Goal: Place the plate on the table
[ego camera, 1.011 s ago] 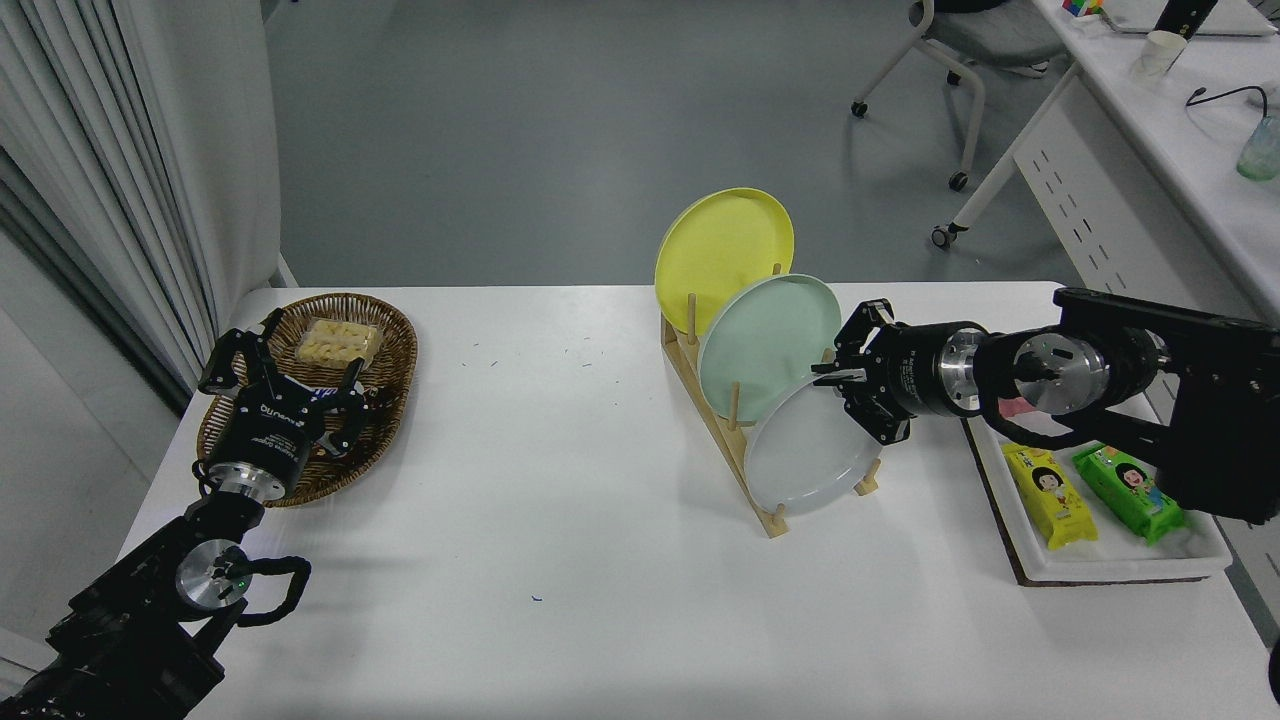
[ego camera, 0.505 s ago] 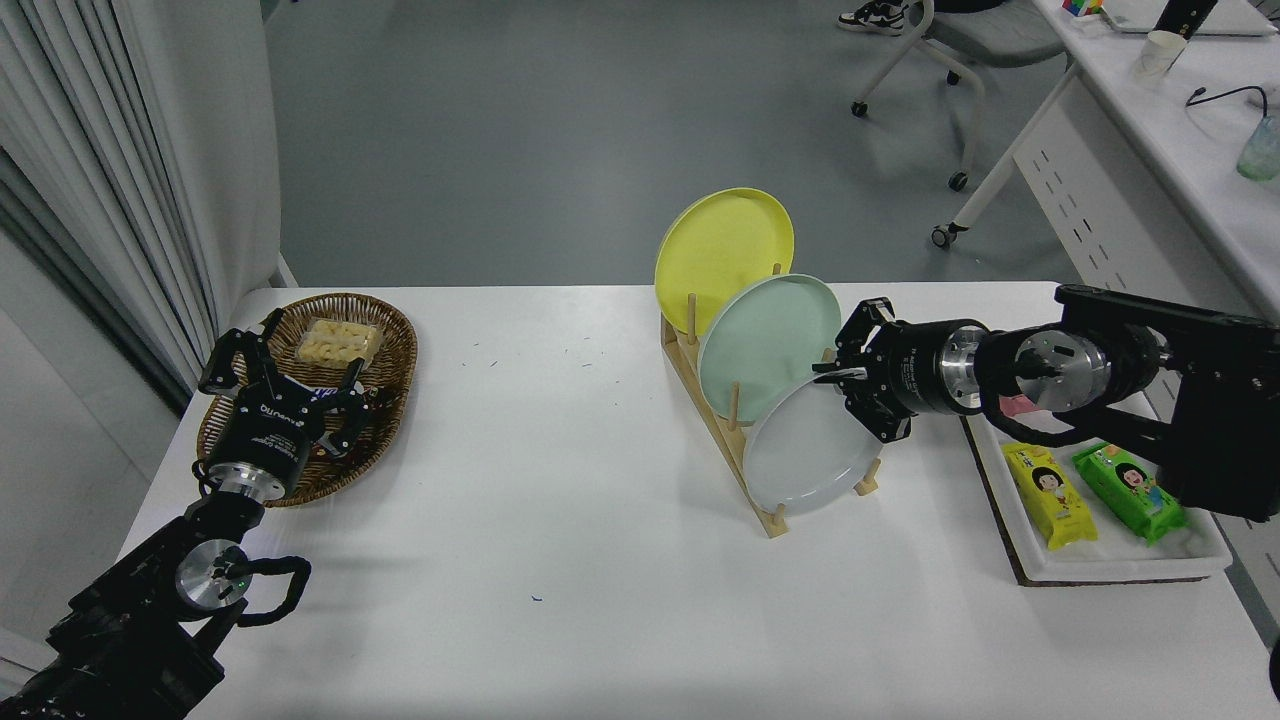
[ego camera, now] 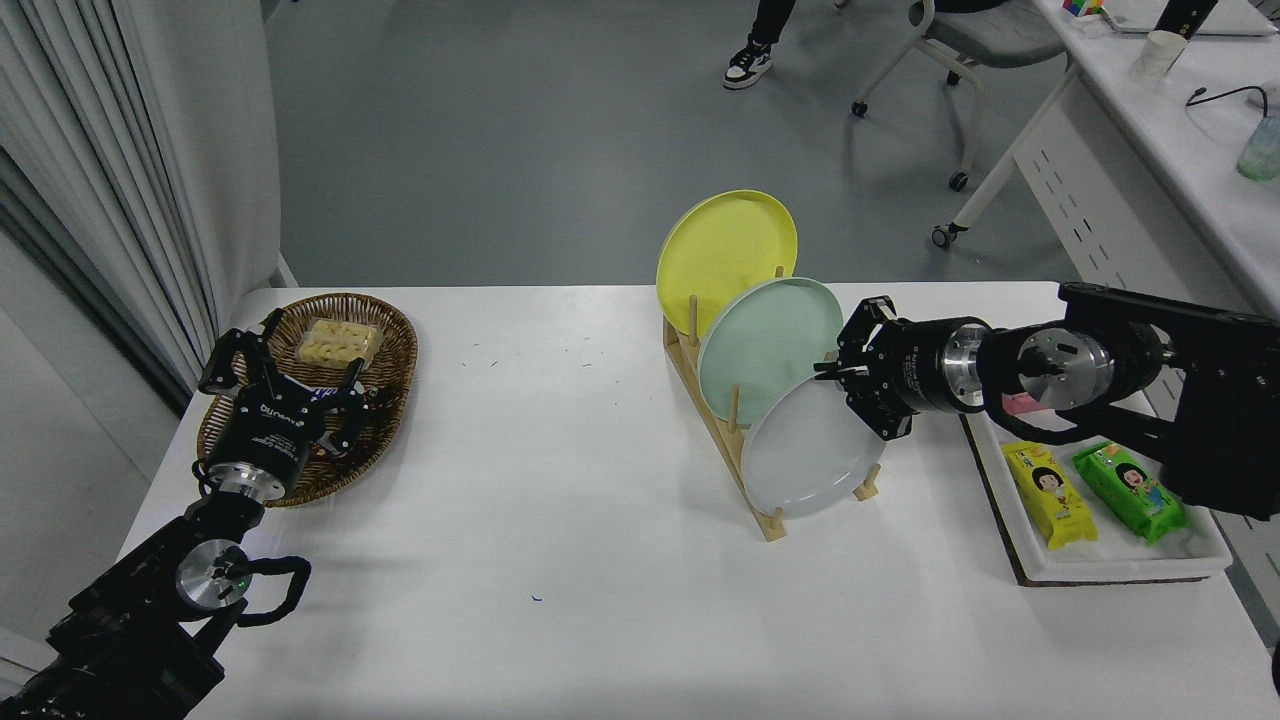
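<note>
1. The rack (ego camera: 728, 462) of pale wood holds three plates on edge: a yellow plate (ego camera: 722, 248) at the far end, a green plate (ego camera: 765, 338) in the middle, and the plate (ego camera: 805, 452), pale grey, nearest the camera.
2. The right gripper (ego camera: 835, 377) reaches in from the right, and its fingers (ego camera: 829, 370) are closed on the plate's upper right rim, just below the green plate's edge.
3. The plate's lower edge sits by the rack's front pegs; whether it rests on the base I cannot tell.
4. Right of the fingers, past the wrist, a white tray (ego camera: 1110, 565) holds a yellow packet (ego camera: 1049, 495) and a green packet (ego camera: 1128, 492).
5. Far to the left of the fingers, a wicker basket (ego camera: 385, 375) holds a clear box of pale food (ego camera: 338, 342).
6. The left gripper (ego camera: 282, 370) hangs over the basket's near rim with its fingers spread wide, gripping nothing.
7. The table (ego camera: 560, 560) lies bare between the basket and the rack, and from the rack to the near edge.
8. Beyond the far edge, a person's shoe (ego camera: 745, 67) shows on the grey floor, beside a chair (ego camera: 925, 60).
</note>
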Robot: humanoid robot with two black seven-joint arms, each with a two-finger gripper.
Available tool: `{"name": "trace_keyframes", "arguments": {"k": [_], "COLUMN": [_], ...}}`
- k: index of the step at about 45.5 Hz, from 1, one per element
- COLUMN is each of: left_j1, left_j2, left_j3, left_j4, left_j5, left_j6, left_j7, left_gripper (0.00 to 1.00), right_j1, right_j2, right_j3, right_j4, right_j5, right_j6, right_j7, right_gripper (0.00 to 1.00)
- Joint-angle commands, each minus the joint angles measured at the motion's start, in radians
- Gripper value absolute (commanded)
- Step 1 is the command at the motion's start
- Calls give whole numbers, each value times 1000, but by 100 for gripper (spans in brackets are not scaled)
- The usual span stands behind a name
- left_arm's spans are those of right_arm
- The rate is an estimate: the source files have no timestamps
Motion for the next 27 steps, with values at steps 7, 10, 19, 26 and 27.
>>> {"name": "trace_keyframes", "arguments": {"k": [7,10,19,26,27], "left_j1": [0,0,0,0,0], "left_j2": [0,0,0,0,0], "left_j3": [0,0,0,0,0], "left_j4": [0,0,0,0,0], "left_j5": [-1,0,-1,0,0], "left_j6": [0,0,0,0,0], "left_j7": [0,0,0,0,0], "left_gripper": [98,98,98,98,98], "right_j1": [9,11,24,43,44], "right_j2": [-2,-5,-12,-22,-22], "right_j3": [0,3,5,3,5], "right_j4": [1,1,4,7,7], "right_j5": [0,0,0,0,0], "right_j6": [8,12,14,15,15], "right_j7": [-9,-12,-18,-20,-21], "right_gripper": [0,0,0,0,0]}}
